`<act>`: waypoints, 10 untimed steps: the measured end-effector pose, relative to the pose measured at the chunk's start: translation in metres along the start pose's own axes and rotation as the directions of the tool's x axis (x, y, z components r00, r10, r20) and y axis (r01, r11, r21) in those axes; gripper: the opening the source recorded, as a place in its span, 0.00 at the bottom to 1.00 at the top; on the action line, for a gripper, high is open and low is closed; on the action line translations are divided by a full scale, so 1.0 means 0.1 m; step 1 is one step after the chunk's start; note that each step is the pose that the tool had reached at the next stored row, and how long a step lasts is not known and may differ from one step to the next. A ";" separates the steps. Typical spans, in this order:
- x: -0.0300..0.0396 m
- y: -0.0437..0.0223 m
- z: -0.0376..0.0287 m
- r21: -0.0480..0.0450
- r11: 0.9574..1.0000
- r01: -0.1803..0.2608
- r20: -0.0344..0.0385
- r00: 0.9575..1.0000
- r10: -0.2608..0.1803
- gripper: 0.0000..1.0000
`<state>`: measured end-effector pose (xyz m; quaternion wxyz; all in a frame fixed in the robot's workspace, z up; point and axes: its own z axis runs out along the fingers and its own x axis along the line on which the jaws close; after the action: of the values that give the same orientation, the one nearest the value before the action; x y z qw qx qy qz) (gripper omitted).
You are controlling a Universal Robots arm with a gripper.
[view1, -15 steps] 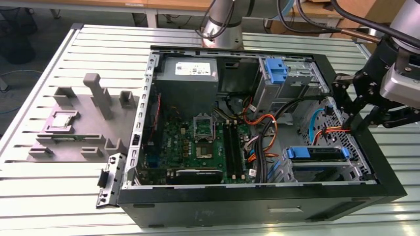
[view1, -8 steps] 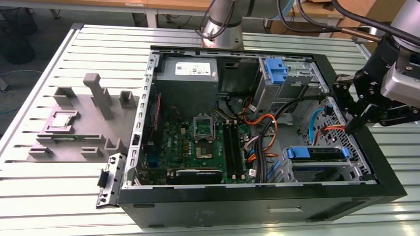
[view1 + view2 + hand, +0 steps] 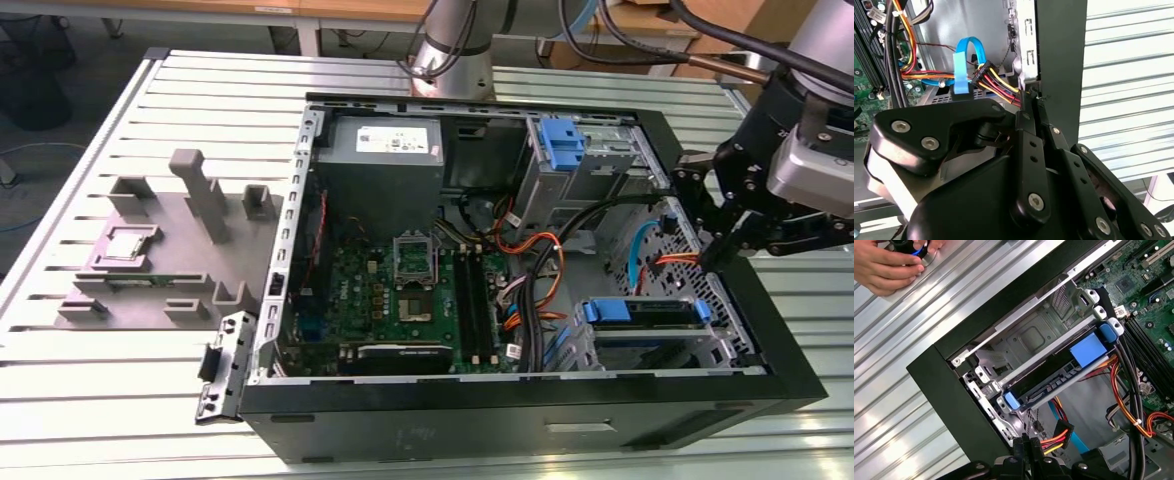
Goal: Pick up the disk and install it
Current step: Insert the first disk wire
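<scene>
Disk (image 3: pixel 643 312) seated in case (image 3: pixel 694 405); fingers (image 3: pixel 1029 107) closed, power cable held.
Cables (image 3: pixel 996 82) beside the fingers could be snagged if brushed.

i see counter (image 3: pixel 107 420): ribbed bare metal, soft sheen. computer case (image 3: pixel 534 410): matt black shell, dull grey sheet-metal inside. disk (image 3: pixel 1054 382): dark smooth face, glossy blue plastic carrier. pincer (image 3: pixel 1026 100): matt black metal, shiny screw heads.
</scene>
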<state>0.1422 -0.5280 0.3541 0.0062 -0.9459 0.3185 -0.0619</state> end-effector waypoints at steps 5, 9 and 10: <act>-0.004 0.003 -0.001 0.000 1.000 0.000 0.000 1.000 0.000 0.17; -0.006 0.004 -0.001 0.000 1.000 0.000 0.000 1.000 0.000 0.17; -0.006 0.004 -0.001 0.000 1.000 0.000 0.000 1.000 0.000 0.17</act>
<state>0.1414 -0.5280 0.3541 0.0062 -0.9458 0.3187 -0.0619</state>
